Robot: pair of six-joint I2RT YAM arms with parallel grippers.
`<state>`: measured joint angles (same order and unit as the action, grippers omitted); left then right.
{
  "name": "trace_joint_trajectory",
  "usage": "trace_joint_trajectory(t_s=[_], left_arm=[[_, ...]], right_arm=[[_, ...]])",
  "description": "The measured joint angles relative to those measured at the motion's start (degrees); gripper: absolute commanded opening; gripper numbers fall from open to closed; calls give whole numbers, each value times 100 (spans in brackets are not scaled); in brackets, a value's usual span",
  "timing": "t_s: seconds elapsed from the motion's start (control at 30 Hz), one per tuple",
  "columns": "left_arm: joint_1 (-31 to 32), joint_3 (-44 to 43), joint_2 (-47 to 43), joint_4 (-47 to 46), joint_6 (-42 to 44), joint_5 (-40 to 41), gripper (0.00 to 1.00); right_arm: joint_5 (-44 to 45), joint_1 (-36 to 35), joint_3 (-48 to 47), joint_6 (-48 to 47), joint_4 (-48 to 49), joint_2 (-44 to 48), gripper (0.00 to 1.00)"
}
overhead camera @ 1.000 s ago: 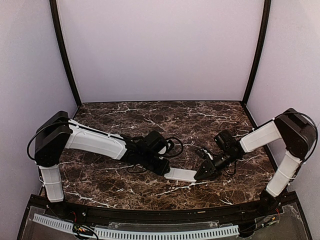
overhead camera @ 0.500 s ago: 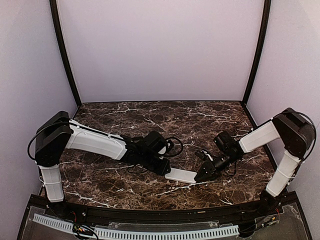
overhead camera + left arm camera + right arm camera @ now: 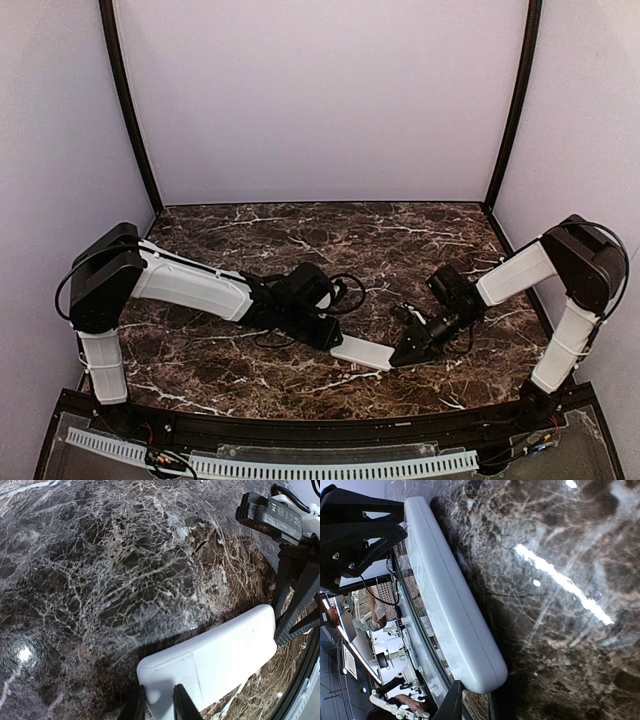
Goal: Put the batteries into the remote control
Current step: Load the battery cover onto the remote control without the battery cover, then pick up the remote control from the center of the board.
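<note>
The remote control (image 3: 362, 352) is seen in the lower middle of the top view, between the 2 grippers, over the dark brown marble tabletop (image 3: 300, 240). It is shown as a slim, light-grey to white slab with rounded corners. Only its plain back is turned to the cameras, so no screen or buttons can be made out. In the left wrist view a faint seam is seen across the back near the gripped end, and a dark shadow is cast on the marble beneath the handset.

The left gripper (image 3: 330, 338) is clamped on the remote's left end. In its wrist view, 2 dark fingers (image 3: 182, 705) at the bottom edge are pressed against either side of that end.

The right gripper (image 3: 405, 352) is placed at the opposite end of the remote, its tips touching or just beside the far corner at the right of the left wrist view. In the right wrist view the remote is seen edge-on, running from upper left to lower middle, and 2 dark fingers are visible. The right fingers are slightly apart.
</note>
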<state>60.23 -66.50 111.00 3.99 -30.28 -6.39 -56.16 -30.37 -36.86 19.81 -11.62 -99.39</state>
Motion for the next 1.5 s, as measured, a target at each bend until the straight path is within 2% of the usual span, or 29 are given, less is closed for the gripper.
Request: trace_joint_trajectory(t_s=[0.13,0.43,0.5,0.67,0.77,0.93,1.23,1.5], left_arm=[[0,138,-70,-125,-15,-35,21],[-17,612,-356,-254,-48,-411,30],[-39,769,-417,-293,-46,-479,33],[-138,1034,-658,-354,-57,-514,50],[-229,1161,-789,-378,-85,-487,53],[-334,1182,-839,-444,-66,-466,52],[-334,984,-616,-710,-7,-662,44],[-186,918,-315,-1029,-9,-887,38]], right_arm=[[4,15,0,-2,-7,0,17],[120,201,0,-42,262,52,28],[179,286,-9,-63,348,79,29],[302,417,-92,-72,459,94,32],[330,424,-125,-74,479,94,36],[352,426,-129,-90,452,160,37],[387,389,170,-63,345,452,32],[306,190,162,68,450,302,28]])
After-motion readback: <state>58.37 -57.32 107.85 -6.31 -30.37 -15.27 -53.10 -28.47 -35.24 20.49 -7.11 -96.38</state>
